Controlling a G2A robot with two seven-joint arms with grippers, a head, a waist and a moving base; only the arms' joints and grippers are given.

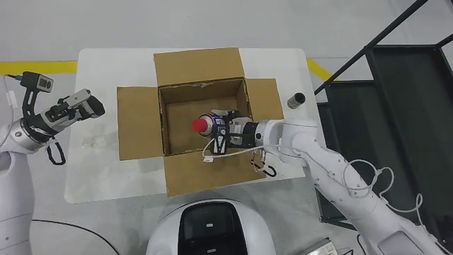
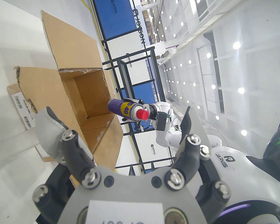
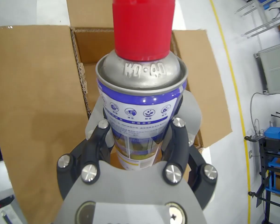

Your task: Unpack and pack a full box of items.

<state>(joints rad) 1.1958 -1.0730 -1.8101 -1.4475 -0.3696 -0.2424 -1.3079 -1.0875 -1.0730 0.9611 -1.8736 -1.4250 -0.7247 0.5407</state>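
Fingers of right gripper clamped on can body above box, left gripper spread, empty; can likely rigid, slick, fairly heavy, best held mid-body

White-shelled arms end in a left hand and right hand: black linked fingers, pale grey pads, grey plates studded with silver screws. A thin white cable loops at four o'clock.

Spray can base hidden behind jaws; dark cylinder too small to identify.
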